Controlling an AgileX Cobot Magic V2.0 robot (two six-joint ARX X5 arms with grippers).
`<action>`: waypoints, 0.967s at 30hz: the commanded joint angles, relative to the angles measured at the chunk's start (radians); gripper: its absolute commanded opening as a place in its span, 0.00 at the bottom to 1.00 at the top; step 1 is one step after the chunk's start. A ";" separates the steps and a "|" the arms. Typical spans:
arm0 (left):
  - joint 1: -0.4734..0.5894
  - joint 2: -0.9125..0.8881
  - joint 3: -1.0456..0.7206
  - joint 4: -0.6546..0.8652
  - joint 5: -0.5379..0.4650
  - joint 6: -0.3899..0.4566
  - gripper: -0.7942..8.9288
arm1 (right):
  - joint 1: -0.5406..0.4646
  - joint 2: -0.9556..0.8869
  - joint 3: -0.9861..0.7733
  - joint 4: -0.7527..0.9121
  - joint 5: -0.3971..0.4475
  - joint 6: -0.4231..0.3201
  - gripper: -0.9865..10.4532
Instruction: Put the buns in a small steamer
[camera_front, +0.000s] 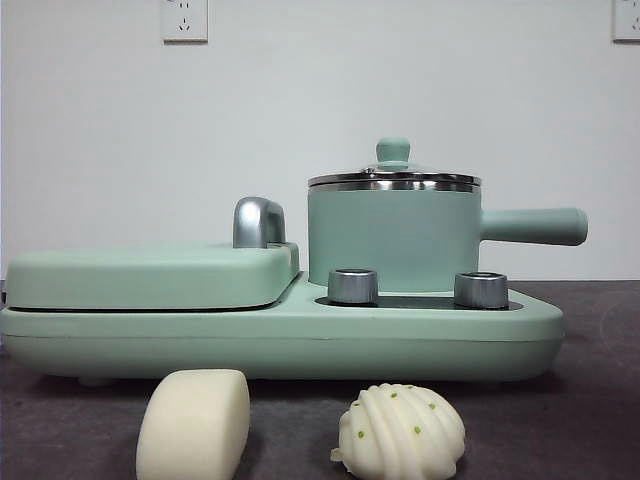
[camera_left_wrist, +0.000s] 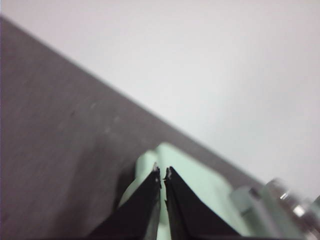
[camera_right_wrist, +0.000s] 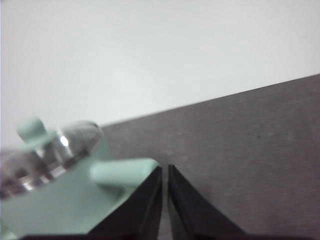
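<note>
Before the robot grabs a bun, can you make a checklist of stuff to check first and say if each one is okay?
1. Both buns out in the open: ok. The smooth bun and the ridged bun lie apart on the table in front of the cooker.
2. Small steamer upright on the cooker: ok.
3. Steamer open for buns: not ok. The lid is on.
4. Left pincer ready to grab: not ok, jaws shut.
5. Right pincer ready to grab: not ok, jaws shut; it is near the steamer's handle.
6. Steamer empty inside: cannot tell.
</note>
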 joint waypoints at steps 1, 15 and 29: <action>-0.002 0.001 -0.003 0.050 0.000 -0.061 0.10 | -0.001 -0.001 0.031 0.037 -0.013 0.126 0.10; -0.002 0.071 0.309 -0.115 0.000 -0.058 0.10 | -0.001 0.074 0.350 -0.130 -0.019 0.119 0.10; -0.002 0.413 0.723 -0.275 0.045 0.275 0.10 | -0.001 0.367 0.687 -0.252 -0.118 -0.166 0.10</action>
